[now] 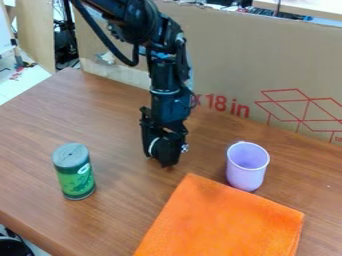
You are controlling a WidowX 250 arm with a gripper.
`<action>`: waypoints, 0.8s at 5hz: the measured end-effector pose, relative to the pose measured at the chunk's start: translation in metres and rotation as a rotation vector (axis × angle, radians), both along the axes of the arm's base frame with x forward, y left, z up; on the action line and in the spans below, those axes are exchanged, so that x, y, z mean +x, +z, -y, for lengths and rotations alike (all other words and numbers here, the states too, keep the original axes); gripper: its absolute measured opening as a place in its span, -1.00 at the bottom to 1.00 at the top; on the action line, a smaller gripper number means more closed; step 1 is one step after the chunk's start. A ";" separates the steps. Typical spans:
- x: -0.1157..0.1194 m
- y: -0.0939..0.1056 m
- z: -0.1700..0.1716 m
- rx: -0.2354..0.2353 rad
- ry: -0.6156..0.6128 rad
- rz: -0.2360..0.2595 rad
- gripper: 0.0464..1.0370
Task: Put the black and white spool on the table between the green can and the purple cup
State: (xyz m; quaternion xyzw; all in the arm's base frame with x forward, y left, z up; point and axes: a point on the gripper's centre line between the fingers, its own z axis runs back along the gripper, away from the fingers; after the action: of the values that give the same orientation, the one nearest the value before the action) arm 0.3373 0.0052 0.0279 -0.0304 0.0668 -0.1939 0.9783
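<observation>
The black gripper [162, 159] hangs down over the middle of the wooden table, just beyond the top corner of an orange cloth [224, 220], and a dark round object with a white band is held in it. To its right stands a light purple cup [246, 167], upright, close to the cloth's upper edge. A green can with a grey-green lid [75, 172] is upright on the left side of the table, apart from the gripper. The cloth lies flat toward the front.
A cardboard sheet [234, 65] with red print stands along the table's back edge. The wooden table [40, 135] has its left edge running toward the back. Below the front left corner is a dark round object [12, 247].
</observation>
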 end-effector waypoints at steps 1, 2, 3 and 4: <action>-0.005 0.014 -0.002 0.015 0.048 0.015 0.90; -0.005 0.045 -0.001 -0.007 0.118 0.073 0.94; -0.008 0.070 -0.006 -0.019 0.172 0.086 0.93; -0.020 0.100 -0.006 0.042 0.140 0.100 0.93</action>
State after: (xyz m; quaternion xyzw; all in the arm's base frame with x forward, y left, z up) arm 0.3168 0.0107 0.1275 -0.0047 0.0194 -0.1251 0.9919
